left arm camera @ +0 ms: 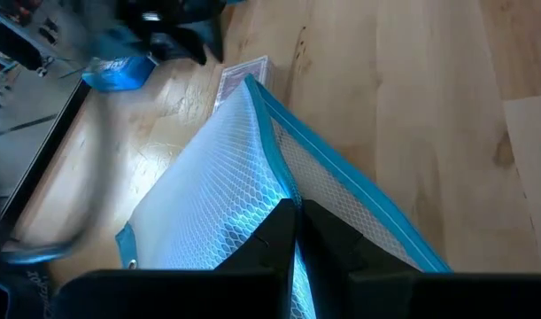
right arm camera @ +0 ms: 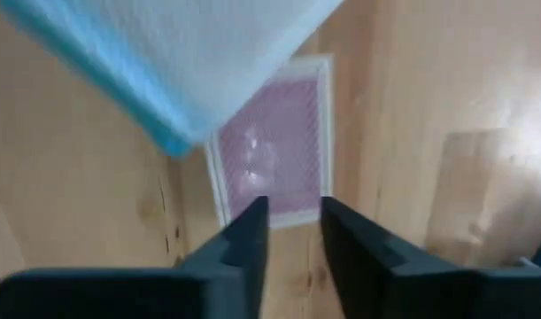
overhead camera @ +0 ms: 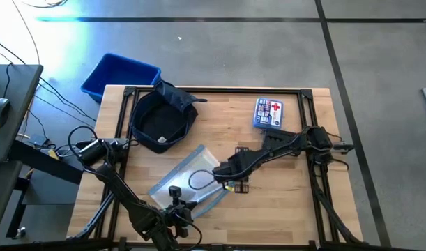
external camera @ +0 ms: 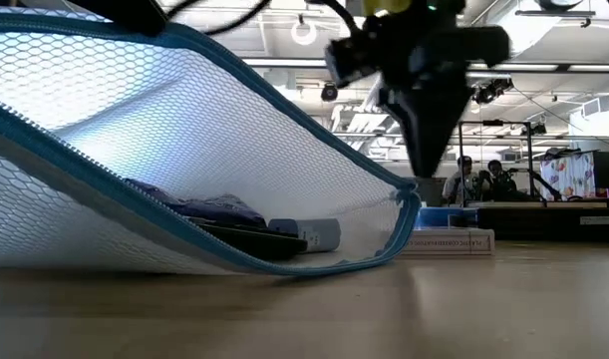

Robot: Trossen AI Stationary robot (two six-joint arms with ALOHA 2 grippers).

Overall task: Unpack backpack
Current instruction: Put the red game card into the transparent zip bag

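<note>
Mesh and blue zipper trim mark the pouch point(overhead camera: 187, 178) you have lifted by its near end: your left gripper point(left arm camera: 297, 232) is pinched shut on its fabric near the table's point(overhead camera: 282, 209) front edge. The pouch still looks loaded; the low view shows dark items and a pale tube lying inside.

Your right gripper point(overhead camera: 225, 172) hangs at the pouch's other end, near the middle of the table, fingers a little apart with nothing between them. Just below it lies a flat pink-patterned packet point(right arm camera: 274, 159) on the wood.

Toward the back left corner, the backpack point(overhead camera: 162, 117) sits unzipped and gaping, showing only dark lining. A first-aid kit point(overhead camera: 268, 113) rests near the back right corner. A blue bin point(overhead camera: 119, 74) stands off the table's back left corner.

By my reading, the backpack is emptied or nearly so, and what remains is taking out the items still in the pouch.
</note>
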